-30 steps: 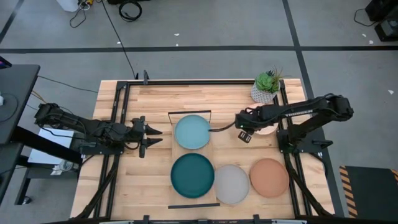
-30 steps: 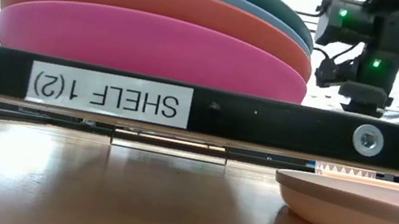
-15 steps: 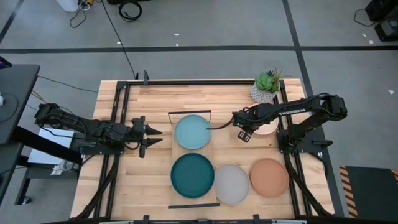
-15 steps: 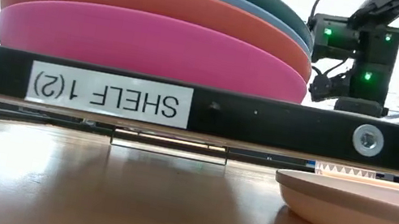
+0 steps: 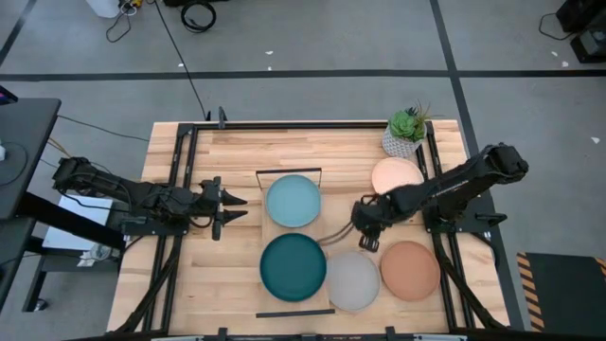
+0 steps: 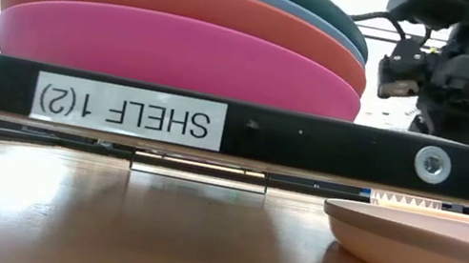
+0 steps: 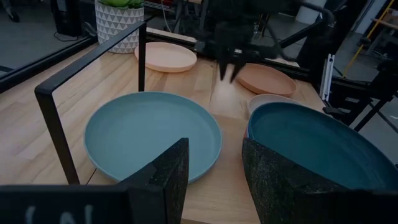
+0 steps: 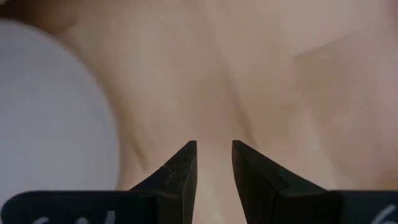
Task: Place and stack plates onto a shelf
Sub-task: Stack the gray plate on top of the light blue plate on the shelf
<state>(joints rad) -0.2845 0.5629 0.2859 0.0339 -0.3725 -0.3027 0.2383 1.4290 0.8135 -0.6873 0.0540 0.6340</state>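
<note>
Five plates (image 5: 294, 201) show from above, one shelf (image 5: 325, 220), one potted plant (image 5: 405, 132).

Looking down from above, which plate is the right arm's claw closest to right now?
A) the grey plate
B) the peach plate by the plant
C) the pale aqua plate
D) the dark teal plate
A: in the overhead view the right claw hangs just off the edge of the grey plate, empty, nearer than any other plate.

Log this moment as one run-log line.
right end effector: open, empty, above table beside grey plate | left end effector: open, waiting at table's left | pale aqua plate, dark teal plate: on shelf
</note>
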